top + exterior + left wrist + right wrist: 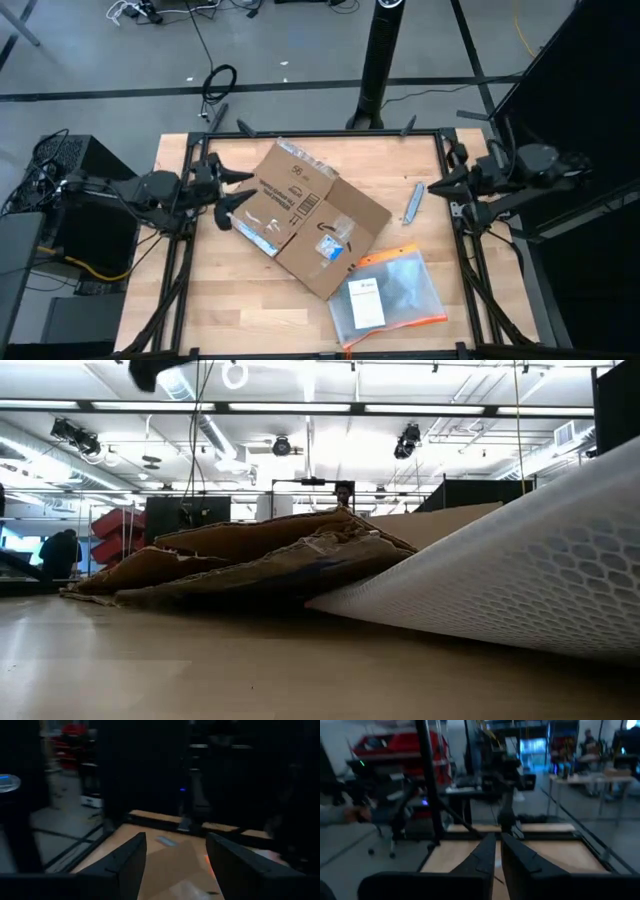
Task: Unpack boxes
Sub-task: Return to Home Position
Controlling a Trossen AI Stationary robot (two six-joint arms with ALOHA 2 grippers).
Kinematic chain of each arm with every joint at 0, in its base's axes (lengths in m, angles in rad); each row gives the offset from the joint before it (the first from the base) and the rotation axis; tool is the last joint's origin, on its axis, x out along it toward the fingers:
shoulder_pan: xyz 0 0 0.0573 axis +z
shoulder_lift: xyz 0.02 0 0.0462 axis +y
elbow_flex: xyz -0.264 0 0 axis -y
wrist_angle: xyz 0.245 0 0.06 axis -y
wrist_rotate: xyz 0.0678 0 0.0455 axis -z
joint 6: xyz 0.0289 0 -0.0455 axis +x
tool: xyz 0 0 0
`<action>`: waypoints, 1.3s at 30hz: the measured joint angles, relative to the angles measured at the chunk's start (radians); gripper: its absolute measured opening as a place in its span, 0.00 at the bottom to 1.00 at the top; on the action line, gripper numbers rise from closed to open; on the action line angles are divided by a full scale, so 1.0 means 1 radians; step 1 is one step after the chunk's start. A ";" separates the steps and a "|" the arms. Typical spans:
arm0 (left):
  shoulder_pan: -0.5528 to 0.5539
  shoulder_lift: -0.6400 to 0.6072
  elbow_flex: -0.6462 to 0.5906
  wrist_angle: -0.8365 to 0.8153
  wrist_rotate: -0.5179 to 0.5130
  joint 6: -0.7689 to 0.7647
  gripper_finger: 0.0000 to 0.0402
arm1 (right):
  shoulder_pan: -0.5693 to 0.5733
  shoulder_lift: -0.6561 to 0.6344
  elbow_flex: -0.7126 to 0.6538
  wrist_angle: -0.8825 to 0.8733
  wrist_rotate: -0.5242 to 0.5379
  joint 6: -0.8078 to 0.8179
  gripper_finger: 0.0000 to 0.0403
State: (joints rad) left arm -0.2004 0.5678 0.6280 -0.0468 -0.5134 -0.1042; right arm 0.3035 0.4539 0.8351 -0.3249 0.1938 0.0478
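1. Pouch lies at the near edge, just beside the box.
2. Box lies flattened mid-table, flaps slightly humped.
3. My left gripper, half open, hovers just beside its edge; if I withdraw, a finger could snag a flap and drag it.
4. My right gripper, pinched closed and empty, waits at the right edge.

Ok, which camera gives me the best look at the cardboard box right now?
The high view: it shows the flattened cardboard box from above, label and tape included. The low view sees it only edge-on, partly behind the plastic pouch. The wrist views don't clearly show it.
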 joint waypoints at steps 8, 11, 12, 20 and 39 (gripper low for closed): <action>-0.047 -0.064 -0.223 0.186 -0.020 0.034 0.49 | 0.000 -0.050 -0.316 0.336 -0.006 0.064 0.05; -0.065 -0.088 -0.306 0.257 -0.027 0.048 0.49 | 0.000 -0.068 -0.434 0.462 -0.009 0.088 0.06; -0.071 -0.096 -0.334 0.280 -0.030 0.052 0.49 | 0.000 -0.074 -0.474 0.504 -0.009 0.096 0.06; -0.127 -0.133 -0.565 0.614 -0.022 0.160 0.49 | -0.001 -0.095 -0.737 0.852 -0.011 0.133 0.08; -0.271 -0.441 -0.512 0.224 -0.097 0.143 0.49 | -0.077 -0.345 -0.816 0.690 -0.027 0.087 0.05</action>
State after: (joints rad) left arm -0.4715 0.1264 0.1159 0.1773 -0.6104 0.0391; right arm 0.2261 0.1086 0.0190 0.3649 0.1671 0.1349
